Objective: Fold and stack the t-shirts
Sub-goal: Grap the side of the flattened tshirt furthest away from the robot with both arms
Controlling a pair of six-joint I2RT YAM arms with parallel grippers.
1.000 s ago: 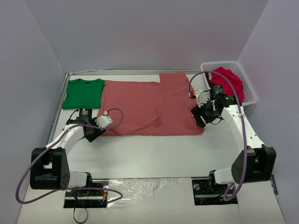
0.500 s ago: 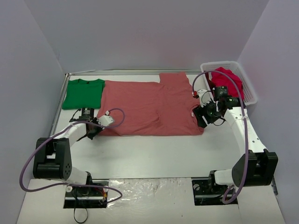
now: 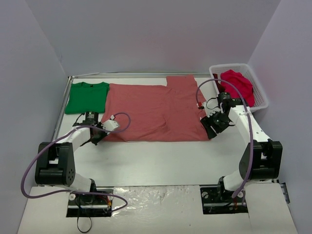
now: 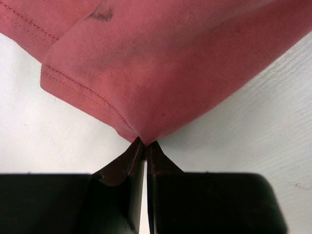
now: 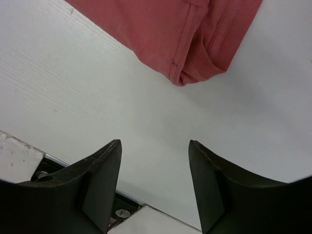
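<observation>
Salmon-pink t-shirt (image 3: pixel 156 112) lies flat on the table (image 3: pixel 161 161), one near corner pinched in the closed left gripper (image 4: pixel 145 143) while the right gripper (image 5: pixel 155 161) gapes empty short of the other, risking a lopsided lift.

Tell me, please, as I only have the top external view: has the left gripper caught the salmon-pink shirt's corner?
Observer: Yes; the left wrist view shows the left gripper shut, pinching the hem corner of the salmon-pink t-shirt.
Operator: Thank you; could you check the right side?
Observer: The right wrist view shows the right gripper open over bare table, with a corner of the shirt lying beyond its fingertips, untouched.
</observation>
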